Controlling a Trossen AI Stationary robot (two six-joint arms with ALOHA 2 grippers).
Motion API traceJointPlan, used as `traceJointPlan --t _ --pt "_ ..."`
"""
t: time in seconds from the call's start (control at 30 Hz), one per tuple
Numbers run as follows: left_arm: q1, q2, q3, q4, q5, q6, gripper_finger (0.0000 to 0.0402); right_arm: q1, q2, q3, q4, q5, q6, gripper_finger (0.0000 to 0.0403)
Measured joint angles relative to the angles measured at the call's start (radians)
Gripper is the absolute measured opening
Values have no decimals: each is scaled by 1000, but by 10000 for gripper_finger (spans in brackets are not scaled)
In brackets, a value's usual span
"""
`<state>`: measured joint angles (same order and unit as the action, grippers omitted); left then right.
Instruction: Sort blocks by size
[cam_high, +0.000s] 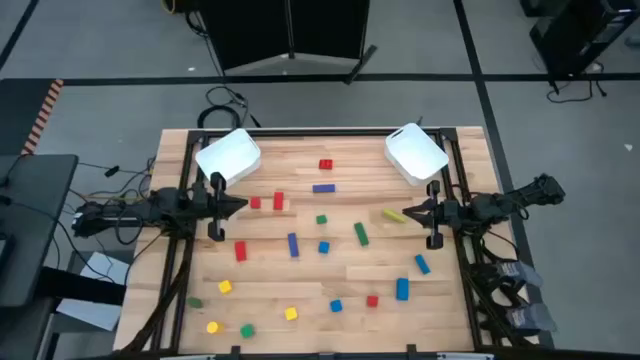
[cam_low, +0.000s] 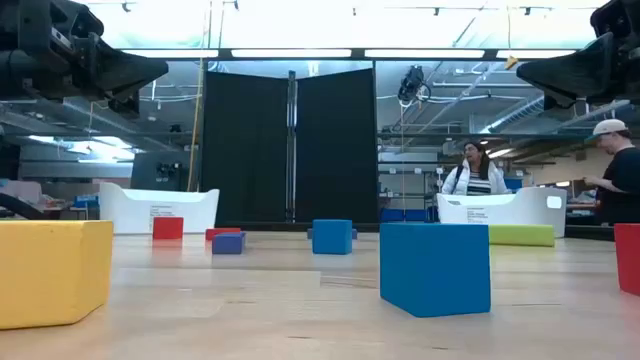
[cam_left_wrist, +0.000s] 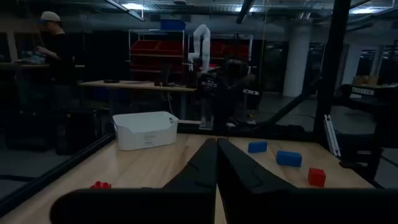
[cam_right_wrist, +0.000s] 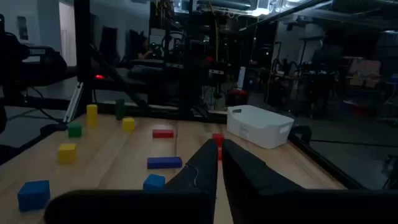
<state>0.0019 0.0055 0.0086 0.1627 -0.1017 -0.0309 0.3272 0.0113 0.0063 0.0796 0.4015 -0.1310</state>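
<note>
Low view, nearest row: a yellow block (cam_low: 52, 272) at the near left, a blue cube (cam_low: 436, 268) right of centre, and the edge of a red block (cam_low: 628, 258) at the far right, all matte, solid-coloured and square-edged, resting on a pale wooden table (cam_low: 300, 310) with visible plank grain. Middle ground: a smaller blue cube (cam_low: 332, 236), a low blue piece (cam_low: 228, 243) and a red cube (cam_low: 167, 228). Far row: a white bin (cam_low: 158, 210) on the left and a second white bin (cam_low: 503, 210) on the right, both smooth plastic with rounded corners; a yellow-green bar (cam_low: 521, 235) lies in front of the right one. The high view shows the blocks (cam_high: 322, 247) scattered loose across the tabletop, none in either bin. Left gripper (cam_high: 241, 205) hangs above the table's left side, fingers pressed together, holding nothing. Right gripper (cam_high: 408, 212) hangs above the right side, fingers likewise pressed together and empty. Beyond the table, two people stand in the room.
</note>
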Motion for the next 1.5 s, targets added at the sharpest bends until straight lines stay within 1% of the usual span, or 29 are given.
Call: traceJointPlan --t 0.97,1.07,1.1,1.17,1.27,1.4,1.5 --pt "0 0 0 1 0 0 15 0 0 0 0 0 0 35" --pt "0 0 0 20 0 -4 15 0 0 0 0 0 0 35" --pt "0 0 0 28 0 -28 15 0 0 0 0 0 0 35" --pt "0 0 0 46 -4 -124 15 0 0 0 0 0 0 35" --pt "0 3 0 71 -65 -229 15 0 0 0 0 0 0 35" --pt "0 17 0 112 -74 -290 15 0 0 0 0 0 0 35" --pt "0 58 6 134 -75 -283 15 0 0 0 0 0 0 35"
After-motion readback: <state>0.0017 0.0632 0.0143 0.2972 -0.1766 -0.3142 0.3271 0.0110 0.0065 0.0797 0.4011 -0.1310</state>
